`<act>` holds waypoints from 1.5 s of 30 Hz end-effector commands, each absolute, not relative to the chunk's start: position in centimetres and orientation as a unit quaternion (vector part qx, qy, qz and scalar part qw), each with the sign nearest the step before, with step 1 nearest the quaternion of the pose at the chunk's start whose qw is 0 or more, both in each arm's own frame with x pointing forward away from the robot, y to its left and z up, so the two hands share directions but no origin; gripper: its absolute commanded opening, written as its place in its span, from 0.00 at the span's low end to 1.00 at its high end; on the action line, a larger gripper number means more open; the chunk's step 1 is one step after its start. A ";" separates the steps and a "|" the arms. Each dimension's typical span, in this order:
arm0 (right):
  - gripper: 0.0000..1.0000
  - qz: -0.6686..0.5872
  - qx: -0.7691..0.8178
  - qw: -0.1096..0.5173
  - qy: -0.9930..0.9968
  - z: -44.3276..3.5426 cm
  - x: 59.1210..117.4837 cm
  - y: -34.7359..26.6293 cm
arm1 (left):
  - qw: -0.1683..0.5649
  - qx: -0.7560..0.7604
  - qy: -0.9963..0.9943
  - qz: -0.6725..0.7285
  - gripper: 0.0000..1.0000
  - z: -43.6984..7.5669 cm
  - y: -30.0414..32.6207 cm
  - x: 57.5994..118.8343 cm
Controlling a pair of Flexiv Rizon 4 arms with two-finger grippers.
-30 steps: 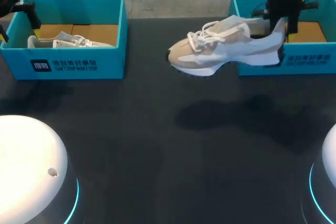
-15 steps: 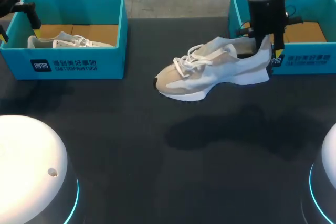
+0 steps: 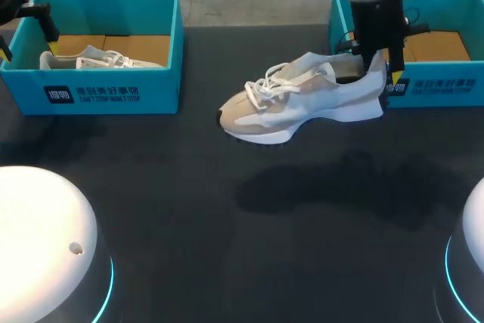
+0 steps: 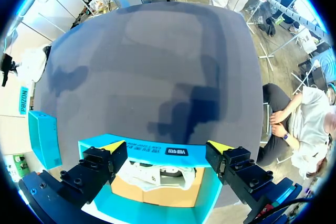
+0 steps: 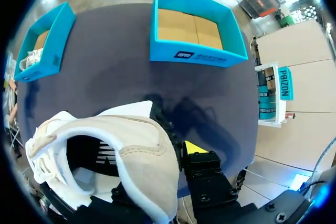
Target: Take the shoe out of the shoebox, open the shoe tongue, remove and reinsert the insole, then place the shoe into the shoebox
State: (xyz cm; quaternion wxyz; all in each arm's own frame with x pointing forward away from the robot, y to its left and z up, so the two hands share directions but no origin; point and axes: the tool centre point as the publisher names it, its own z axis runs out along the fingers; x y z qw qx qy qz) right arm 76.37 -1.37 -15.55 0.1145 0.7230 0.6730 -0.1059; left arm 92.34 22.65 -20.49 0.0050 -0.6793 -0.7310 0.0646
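A beige and white sneaker hangs above the dark table, toe pointing left and slightly down. My right gripper is shut on its heel, one finger inside the collar; in the right wrist view the heel wall sits clamped in the right gripper. Behind it stands the right shoebox, empty down to its cardboard floor. My left gripper hovers open over the left shoebox, which holds a second sneaker. Under the left gripper that sneaker lies untouched.
Two white round arm bases sit at the near corners. Dark tabletop stretches between the boxes and the bases, with the sneaker's shadow on it.
My right arm has carried the sneaker left and lower, away from the right shoebox toward the table's middle. The left arm has not moved.
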 end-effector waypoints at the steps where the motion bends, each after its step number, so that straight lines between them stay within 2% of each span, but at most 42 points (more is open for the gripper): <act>1: 0.00 -0.106 0.723 0.113 0.673 -15.4 76.5 -1.4 | 0.004 -0.679 -0.731 0.064 1.00 -20.5 22.6 92.3; 5: 0.00 -0.106 0.723 0.113 0.673 -15.4 76.5 -1.4 | 0.004 -0.679 -0.731 0.064 1.00 -20.5 22.6 92.3; 22: 0.00 -0.095 0.722 0.087 0.679 -22.4 74.2 5.8 | 0.004 -0.679 -0.731 0.064 1.00 -20.5 22.6 92.3; 45: 0.00 -0.045 0.751 0.083 0.653 -31.3 72.5 8.1 | 0.004 -0.679 -0.731 0.064 1.00 -20.5 22.6 92.3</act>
